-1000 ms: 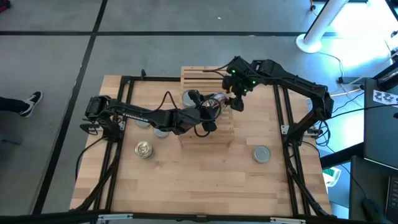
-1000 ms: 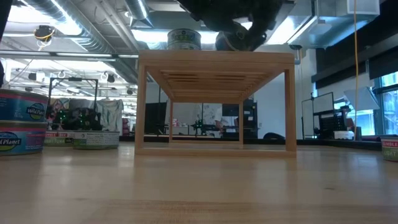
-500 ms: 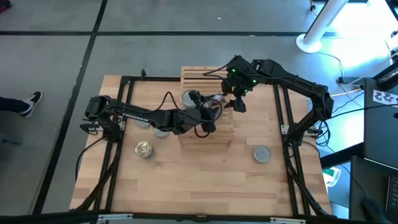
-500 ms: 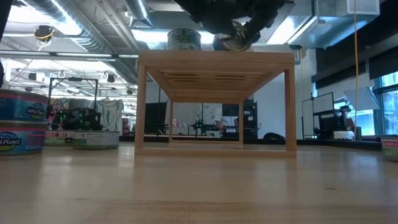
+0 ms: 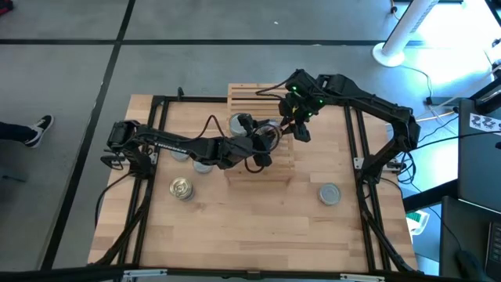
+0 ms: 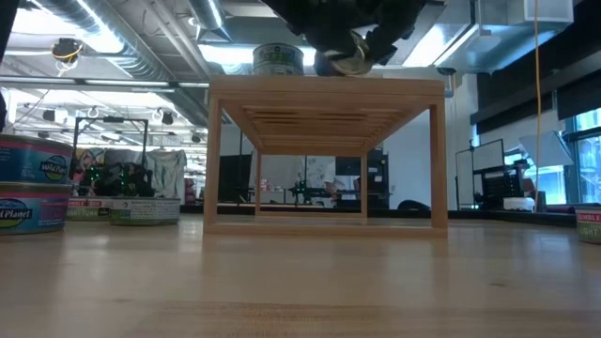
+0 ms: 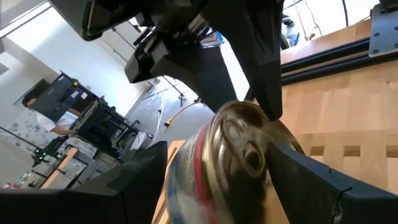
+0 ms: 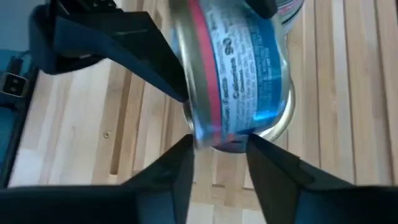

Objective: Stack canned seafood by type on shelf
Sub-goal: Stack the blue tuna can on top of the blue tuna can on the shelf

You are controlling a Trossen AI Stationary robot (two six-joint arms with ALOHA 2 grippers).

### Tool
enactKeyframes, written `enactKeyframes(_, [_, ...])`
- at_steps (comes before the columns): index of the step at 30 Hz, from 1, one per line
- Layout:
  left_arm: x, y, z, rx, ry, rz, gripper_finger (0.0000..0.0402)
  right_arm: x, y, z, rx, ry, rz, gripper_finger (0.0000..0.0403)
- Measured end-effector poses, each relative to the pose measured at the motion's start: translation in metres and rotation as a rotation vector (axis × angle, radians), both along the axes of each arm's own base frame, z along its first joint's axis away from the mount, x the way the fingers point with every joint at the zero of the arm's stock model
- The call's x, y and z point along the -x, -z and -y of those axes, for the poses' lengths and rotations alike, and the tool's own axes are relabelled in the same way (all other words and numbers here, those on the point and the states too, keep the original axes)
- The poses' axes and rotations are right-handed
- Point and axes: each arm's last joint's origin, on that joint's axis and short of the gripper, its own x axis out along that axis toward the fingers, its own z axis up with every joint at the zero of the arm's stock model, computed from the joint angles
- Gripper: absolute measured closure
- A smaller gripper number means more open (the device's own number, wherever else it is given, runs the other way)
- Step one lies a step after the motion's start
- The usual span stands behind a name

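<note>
Above the middle of the slatted shelf (image 5: 261, 149), a tilted gold-topped tin (image 7: 239, 158) sits between both grippers, the left gripper (image 5: 266, 139) spread wide and the right gripper (image 8: 217, 163) narrowing onto its edge, so a shallow off-centre pinch could drop it.

A wooden tabletop (image 5: 258, 227) sits on grey floor (image 5: 70, 70); a shoe (image 5: 39, 129) shows.
</note>
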Motion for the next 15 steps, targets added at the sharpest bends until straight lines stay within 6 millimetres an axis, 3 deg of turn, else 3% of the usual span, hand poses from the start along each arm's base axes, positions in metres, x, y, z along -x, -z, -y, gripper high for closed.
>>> enactKeyframes(8, [0.0000,-0.0006,-0.0014,-0.003,-0.013,0.007,0.0130,0.0000,0.0001,0.0005,-0.002,0.025,-0.008,0.0338])
enactKeyframes(15, [0.0000,-0.0007,-0.0010,-0.003,-0.011,0.007,0.0130,0.0005,0.0008,0.0019,0.021,0.089,-0.038,0.0360])
